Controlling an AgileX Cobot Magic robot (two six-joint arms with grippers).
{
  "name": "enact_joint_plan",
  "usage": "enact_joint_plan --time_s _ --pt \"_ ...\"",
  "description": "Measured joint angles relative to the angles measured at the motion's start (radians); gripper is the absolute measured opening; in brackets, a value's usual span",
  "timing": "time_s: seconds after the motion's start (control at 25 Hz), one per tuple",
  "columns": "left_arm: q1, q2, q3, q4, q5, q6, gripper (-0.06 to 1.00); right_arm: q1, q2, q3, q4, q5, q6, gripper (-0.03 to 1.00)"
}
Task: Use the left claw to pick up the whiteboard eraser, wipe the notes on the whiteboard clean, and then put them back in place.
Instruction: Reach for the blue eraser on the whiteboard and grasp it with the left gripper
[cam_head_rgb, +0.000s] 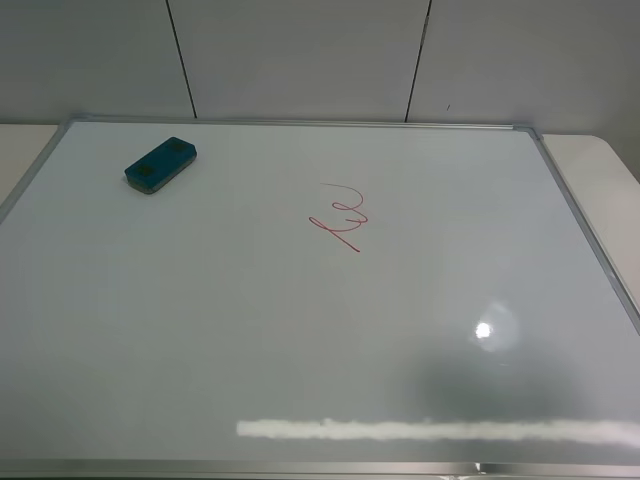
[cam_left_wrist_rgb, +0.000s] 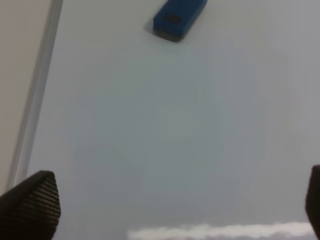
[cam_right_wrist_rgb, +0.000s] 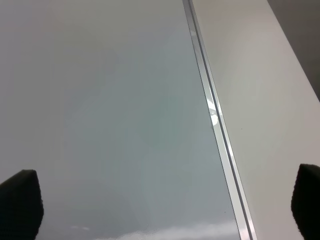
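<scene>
Teal whiteboard eraser (cam_head_rgb: 160, 165), red notes (cam_head_rgb: 340, 218) on whiteboard (cam_head_rgb: 200, 330)

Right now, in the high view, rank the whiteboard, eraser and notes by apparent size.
1. Whiteboard, by far.
2. Eraser and notes: about alike in extent; the eraser lies farther away, so no firm ranking.

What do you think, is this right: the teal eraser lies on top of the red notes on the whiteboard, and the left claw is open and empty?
Not quite. The whiteboard eraser lies apart from the notes, near the far left corner of the whiteboard, as the exterior high view shows. The left claw is indeed open and empty.
</scene>
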Motion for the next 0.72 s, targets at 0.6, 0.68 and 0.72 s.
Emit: enact_joint_plan --time_s 0.6,0.68,0.72 --pt "0.000 0.000 0.000 0.000 0.000 0.000 0.99 0.000 0.000 0.000 0.000 0.000 0.000 0.99" --pt "0.000 0.000 0.000 0.000 0.000 0.000 0.99 0.000 0.000 0.000 0.000 0.000 0.000 0.99" --pt "0.000 0.000 0.000 0.000 0.000 0.000 0.99 0.000 0.000 0.000 0.000 0.000 0.000 0.99"
